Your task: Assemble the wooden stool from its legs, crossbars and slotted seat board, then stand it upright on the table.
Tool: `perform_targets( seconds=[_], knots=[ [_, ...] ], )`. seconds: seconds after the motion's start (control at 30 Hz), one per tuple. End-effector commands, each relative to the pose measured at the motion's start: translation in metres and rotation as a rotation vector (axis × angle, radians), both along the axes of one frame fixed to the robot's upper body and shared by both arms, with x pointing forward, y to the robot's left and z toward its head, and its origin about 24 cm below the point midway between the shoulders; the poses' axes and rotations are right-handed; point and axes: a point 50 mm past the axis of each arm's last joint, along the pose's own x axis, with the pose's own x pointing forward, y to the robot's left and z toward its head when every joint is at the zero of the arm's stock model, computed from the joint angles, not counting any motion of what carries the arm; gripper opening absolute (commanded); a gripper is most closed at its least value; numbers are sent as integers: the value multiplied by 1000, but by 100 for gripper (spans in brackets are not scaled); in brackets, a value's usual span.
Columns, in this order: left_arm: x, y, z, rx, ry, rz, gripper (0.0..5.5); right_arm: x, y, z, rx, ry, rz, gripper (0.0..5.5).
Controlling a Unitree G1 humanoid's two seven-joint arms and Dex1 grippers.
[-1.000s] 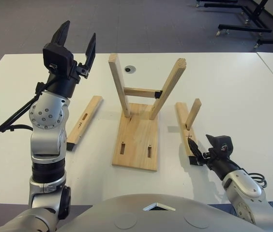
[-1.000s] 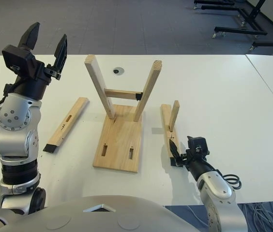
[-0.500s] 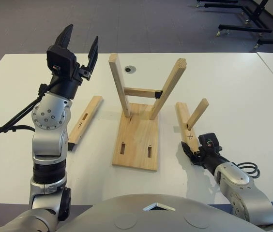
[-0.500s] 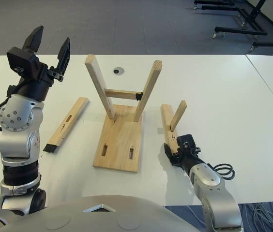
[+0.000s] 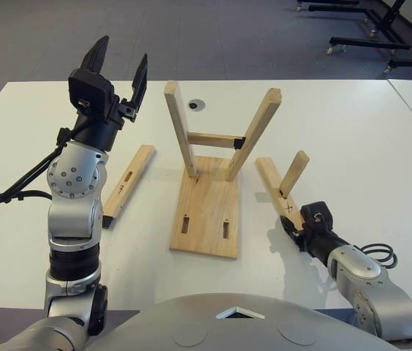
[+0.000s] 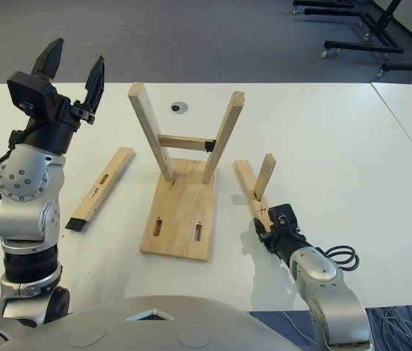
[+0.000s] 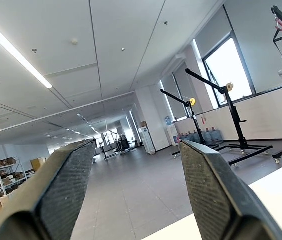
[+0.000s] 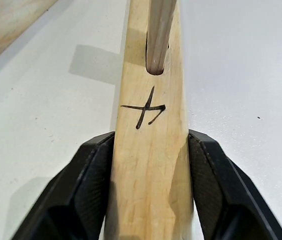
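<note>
Centrally on the white tabletop (image 5: pixel 352 124) lies the slotted seat board (image 5: pixel 207 212), flat, its long side running away from the robot. Two legs stand in its far end, the left one (image 5: pixel 179 128) and the right one (image 5: pixel 255 133) leaning apart towards their tops, and a crossbar (image 5: pixel 212 139) joins them partway up. Two slots (image 5: pixel 185 223) near the board's near end are open.

The right hand (image 5: pixel 292 232) sits low on the tabletop to the right of the board and is clamped on the near end of a third leg (image 5: pixel 273 189), which lies flat and angles away towards the board's right edge without touching it. In the right wrist view both dark fingers (image 8: pixel 88 180) press against the sides of this leg (image 8: pixel 151 150), just behind an inked cross (image 8: pixel 143 107). A second crossbar (image 5: pixel 294 173) is stuck in the leg's slot and rises from it, tilted to the right.

The left hand (image 5: pixel 122 55) is raised high above the left part of the tabletop, pointing up, with its fingers (image 7: pixel 66 190) partly open and nothing between them. Below it and to the left of the board, a fourth leg (image 5: pixel 127 183) lies loose, slot upward, well apart from that hand.

A small round port (image 5: pixel 193 104) sits in the tabletop beyond the standing legs.
</note>
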Motion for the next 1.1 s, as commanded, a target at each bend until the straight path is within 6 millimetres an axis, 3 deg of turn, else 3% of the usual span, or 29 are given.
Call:
perform_targets(
  seconds=[0.03, 0.23, 0.33, 0.47, 0.63, 0.87, 1.1],
  knots=[
    [2, 0, -5, -15, 26, -6, 301, 23, -5, 14, 40, -198, -77, 211],
    [12, 11, -7, -170, 101, -79, 301, 73, -31, 61, 96, -578, -123, 211],
    [7, 2, -4, -310, 186, -333, 301, 86, -36, 87, 161, -720, -74, 211],
    [-24, -12, 6, -399, 262, -826, 301, 87, -25, 126, 438, -874, 135, 211],
    [-38, -20, 18, -411, 316, -1115, 301, 63, 1, 161, 757, -892, 536, 211],
    [-38, -32, 23, -433, 416, -1318, 301, 31, 42, 166, 889, -742, 932, 211],
    [-34, -42, 31, -438, 489, -1417, 301, 30, 61, 150, 893, -668, 1015, 211]
  ],
)
